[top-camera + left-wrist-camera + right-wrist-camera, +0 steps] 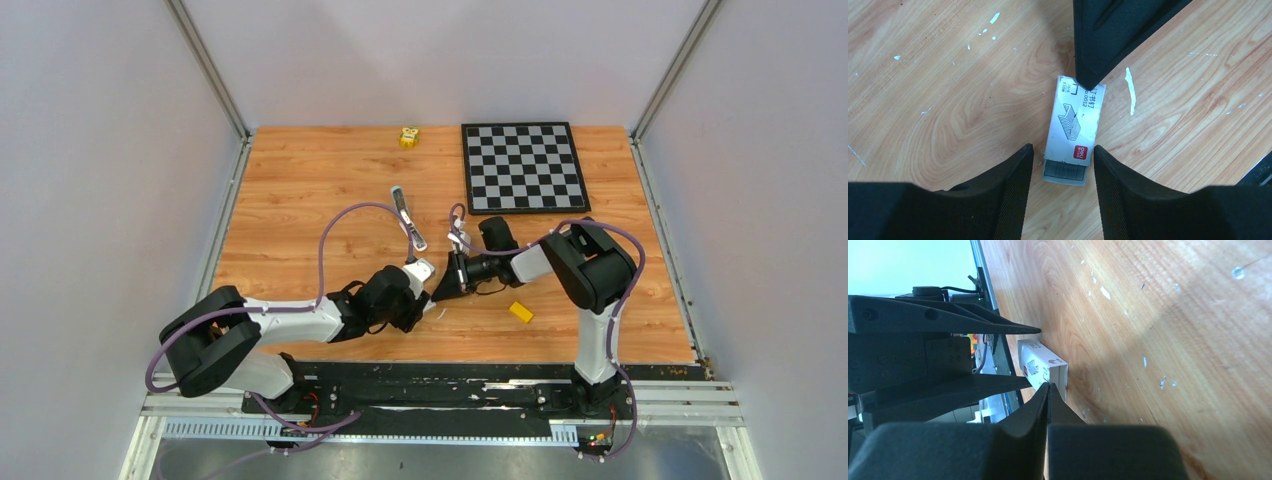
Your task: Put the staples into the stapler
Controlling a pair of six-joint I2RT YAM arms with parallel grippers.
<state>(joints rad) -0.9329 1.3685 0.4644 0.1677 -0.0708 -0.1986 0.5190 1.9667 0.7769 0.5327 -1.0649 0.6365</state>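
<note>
While your left gripper (1062, 148) straddles, fingers spread, the near end of the pale blue cardboard box (1075, 115) where the grey ridged staples (1064, 171) peek out, your right gripper (1087, 82), pressed together, touches its far end (the slim silver-and-black stapler (408, 218) lies beyond, apart).

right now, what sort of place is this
Most likely a robot lab test cell: a wood-grain table boxed in by plain white walls, two robot arms bolted at its near edge, and stray props such as a chessboard.
</note>
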